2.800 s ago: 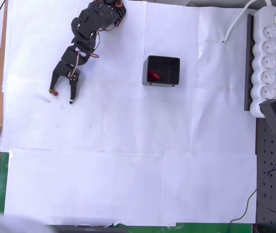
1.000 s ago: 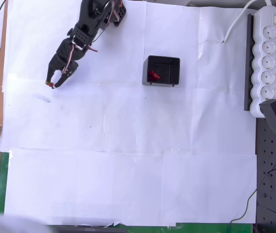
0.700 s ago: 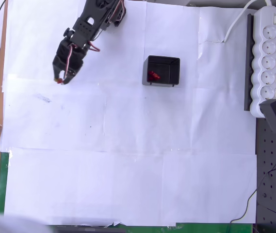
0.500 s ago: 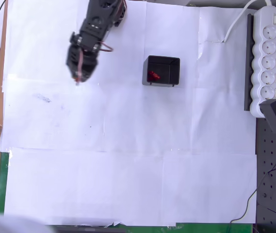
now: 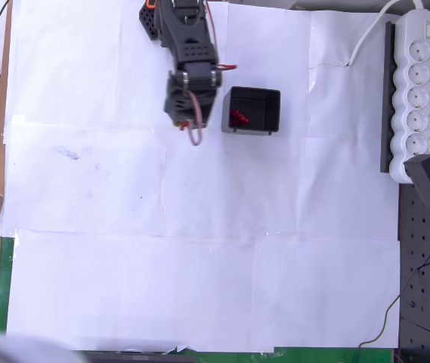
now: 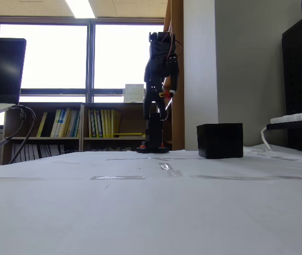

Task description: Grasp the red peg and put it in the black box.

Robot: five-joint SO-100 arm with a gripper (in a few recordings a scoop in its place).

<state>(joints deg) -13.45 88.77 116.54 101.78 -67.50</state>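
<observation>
Black arm raised over the white paper-covered surface [image 5: 199, 287], just left of the small square black plastic box [image 5: 252, 110]

Overhead: a tiny red peg [image 5: 238, 117] lies inside the box — the fixed view shows only its outer wall. Fingers [image 5: 187, 125] nearly together; a held peg cannot be made out. Broad bare surface below.

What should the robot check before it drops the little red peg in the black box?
1. Peg held: a red peg shows at the gripper in the fixed view; ok.
2. Gripper over the black box: it hangs left of the box in the overhead view; not ok.
3. Height: the arm is raised well above the box top in the fixed view; ok.
4. Room in the box: one red peg already lies inside, with bare floor beside it; ok.
5. Grip firmness: cannot tell.
</observation>
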